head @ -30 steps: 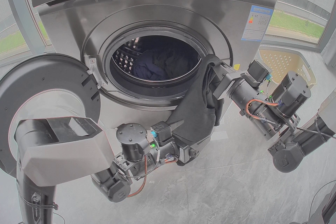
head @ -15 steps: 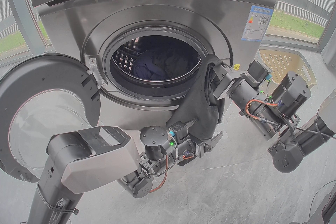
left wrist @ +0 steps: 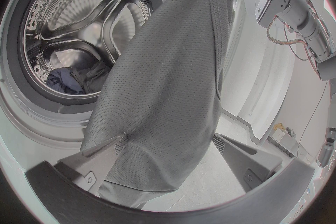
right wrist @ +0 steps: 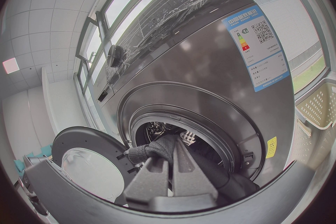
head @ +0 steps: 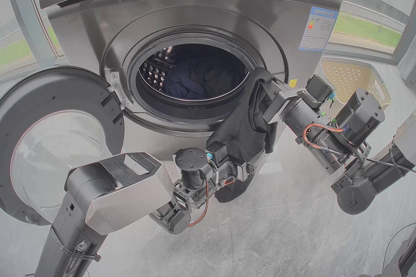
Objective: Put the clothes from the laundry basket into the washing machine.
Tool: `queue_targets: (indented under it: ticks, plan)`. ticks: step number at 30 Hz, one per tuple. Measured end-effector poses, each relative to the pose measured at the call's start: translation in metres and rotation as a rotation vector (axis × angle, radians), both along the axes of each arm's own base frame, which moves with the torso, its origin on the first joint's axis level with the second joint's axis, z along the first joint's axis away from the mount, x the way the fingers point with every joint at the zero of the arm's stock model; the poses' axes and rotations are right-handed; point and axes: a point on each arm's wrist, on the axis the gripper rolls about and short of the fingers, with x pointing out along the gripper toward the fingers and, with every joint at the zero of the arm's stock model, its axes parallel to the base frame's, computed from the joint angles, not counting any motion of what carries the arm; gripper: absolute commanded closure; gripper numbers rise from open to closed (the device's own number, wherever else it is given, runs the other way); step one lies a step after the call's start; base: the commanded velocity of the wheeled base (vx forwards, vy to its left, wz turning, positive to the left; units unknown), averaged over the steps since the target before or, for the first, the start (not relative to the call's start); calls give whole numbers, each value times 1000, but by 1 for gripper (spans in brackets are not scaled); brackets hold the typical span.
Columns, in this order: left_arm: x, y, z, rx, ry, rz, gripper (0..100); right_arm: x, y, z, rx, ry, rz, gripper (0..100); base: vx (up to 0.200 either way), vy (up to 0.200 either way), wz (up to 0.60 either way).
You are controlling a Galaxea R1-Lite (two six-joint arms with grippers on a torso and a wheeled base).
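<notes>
A dark grey garment (head: 238,130) hangs over the lower right rim of the washing machine's round opening (head: 190,74). My right gripper (head: 265,84) is shut on its top edge, with the bunched cloth (right wrist: 157,149) between its fingers (right wrist: 189,168). My left gripper (head: 250,164) sits lower, at the hanging part of the garment (left wrist: 168,77). Its fingers (left wrist: 105,151) stand wide apart with the cloth draped between them. Inside the drum lie dark blue and black clothes (head: 199,78), also visible in the left wrist view as a pile of clothes (left wrist: 77,77).
The round door (head: 52,126) is swung open to the left of the opening. A beige laundry basket (head: 355,76) stands on the floor to the right of the machine, behind my right arm. Grey floor (head: 281,230) lies in front.
My left arm has swung right and come down, bringing its gripper up against the hanging garment. The garment's lower end now droops below that gripper. The right arm has barely moved.
</notes>
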Motion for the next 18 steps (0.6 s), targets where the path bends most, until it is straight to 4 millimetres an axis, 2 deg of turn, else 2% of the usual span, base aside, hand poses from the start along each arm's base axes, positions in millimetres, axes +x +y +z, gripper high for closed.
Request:
queue_targets:
  ticks: [11, 18]
  plan:
    - [-6, -10, -3, 18, 16, -25, 0, -1, 2, 0, 0, 2, 8, 100, 0, 0, 0]
    - [0, -10, 0, 10, 9, -4, 0, -2, 2, 0, 0, 2, 9, 100, 0, 0, 0]
